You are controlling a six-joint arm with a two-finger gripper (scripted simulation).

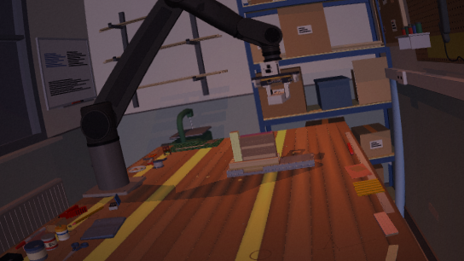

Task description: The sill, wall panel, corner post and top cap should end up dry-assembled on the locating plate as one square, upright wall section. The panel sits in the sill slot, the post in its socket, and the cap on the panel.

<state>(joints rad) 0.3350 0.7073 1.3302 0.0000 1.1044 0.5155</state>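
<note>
My gripper [275,91] hangs high above the bench, over the far side of the assembly, and it is empty. Below it the grey locating plate [270,166] lies in the middle of the bench. The sill [255,163] rests on the plate. The wall panel [258,146] stands upright in the sill. The pale corner post [235,146] stands upright at the panel's left end, touching it.
The blue shelf rack [324,64] with boxes stands right behind the gripper. The arm's base [106,166] is at the bench's left. A green clamp [185,128] sits behind the assembly. Small tools and jars lie along the left edge, and flat pads [366,181] along the right.
</note>
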